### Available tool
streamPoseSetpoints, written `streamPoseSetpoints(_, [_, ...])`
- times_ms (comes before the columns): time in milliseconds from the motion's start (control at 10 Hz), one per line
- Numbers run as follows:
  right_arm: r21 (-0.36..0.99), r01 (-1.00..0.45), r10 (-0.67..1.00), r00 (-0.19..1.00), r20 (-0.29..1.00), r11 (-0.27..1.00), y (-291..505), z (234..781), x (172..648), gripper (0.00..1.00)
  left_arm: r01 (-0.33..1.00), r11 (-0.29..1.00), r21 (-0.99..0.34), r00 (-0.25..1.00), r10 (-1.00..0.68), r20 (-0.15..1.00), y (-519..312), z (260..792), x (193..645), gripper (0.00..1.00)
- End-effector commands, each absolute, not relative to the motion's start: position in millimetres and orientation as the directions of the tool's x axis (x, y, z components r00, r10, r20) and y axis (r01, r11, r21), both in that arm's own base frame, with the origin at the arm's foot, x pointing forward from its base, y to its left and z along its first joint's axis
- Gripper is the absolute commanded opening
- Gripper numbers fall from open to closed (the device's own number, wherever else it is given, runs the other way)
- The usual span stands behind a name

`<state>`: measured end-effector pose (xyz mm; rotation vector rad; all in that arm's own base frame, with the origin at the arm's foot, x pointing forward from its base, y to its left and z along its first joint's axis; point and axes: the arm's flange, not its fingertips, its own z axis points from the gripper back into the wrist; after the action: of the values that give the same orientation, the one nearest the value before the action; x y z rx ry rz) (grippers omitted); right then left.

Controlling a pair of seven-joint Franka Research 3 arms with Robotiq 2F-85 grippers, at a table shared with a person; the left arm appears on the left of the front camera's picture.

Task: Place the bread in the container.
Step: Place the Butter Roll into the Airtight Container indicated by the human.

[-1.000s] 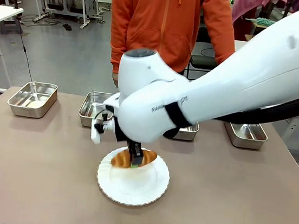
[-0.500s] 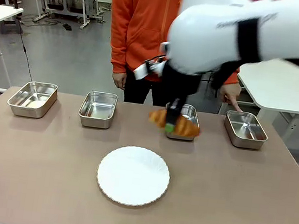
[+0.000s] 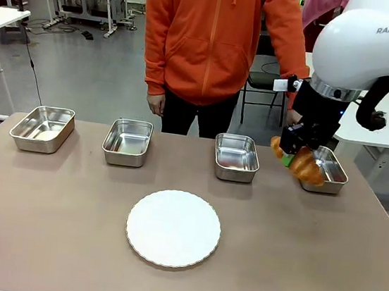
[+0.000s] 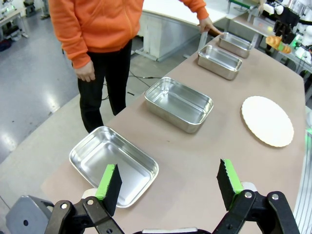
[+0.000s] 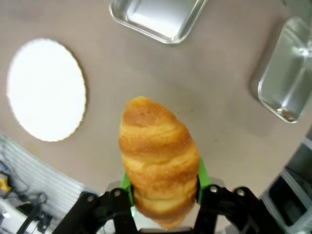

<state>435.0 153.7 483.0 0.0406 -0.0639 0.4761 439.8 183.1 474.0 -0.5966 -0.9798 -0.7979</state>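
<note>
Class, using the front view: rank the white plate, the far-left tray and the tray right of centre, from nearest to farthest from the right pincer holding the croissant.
From the right pincer gripping the croissant:
1. Tray right of centre, just left of it.
2. White plate, table middle, nearer the robot.
3. Far-left tray, opposite end of the row.

Bread [image 3: 303, 163] carried from plate [image 3: 173, 229] to rightmost container [image 3: 326, 172].

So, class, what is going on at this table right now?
The right gripper is shut on the croissant, holding it in the air at the near left edge of the rightmost steel tray. The white plate sits bare. A person in orange stands behind the table, one hand by that tray.
</note>
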Motion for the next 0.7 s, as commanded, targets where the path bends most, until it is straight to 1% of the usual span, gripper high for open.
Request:
streamPoseSetpoints(0, [0.016, -0.559, 0.557, 0.827, 0.073, 0.829, 176, 491, 429, 0.56, 0.817, 0.571, -0.079, 0.306, -0.315, 0.898, 183, 475, 438, 1.0])
streamPoseSetpoints(300, [0.016, -0.559, 0.557, 0.827, 0.073, 0.829, 176, 491, 429, 0.56, 0.817, 0.571, -0.079, 0.306, -0.315, 0.898, 183, 475, 438, 1.0])
streamPoseSetpoints(400, [0.016, -0.533, 0.531, 0.844, 0.075, 0.846, 179, 486, 426, 0.56, 0.817, 0.571, -0.079, 0.306, -0.315, 0.898, 183, 475, 438, 1.0])
streamPoseSetpoints(600, [-0.025, -0.38, 0.38, 0.92, 0.092, 0.925, 145, 503, 481, 0.56, 0.817, 0.571, -0.079, 0.306, -0.315, 0.898, 183, 475, 438, 1.0])
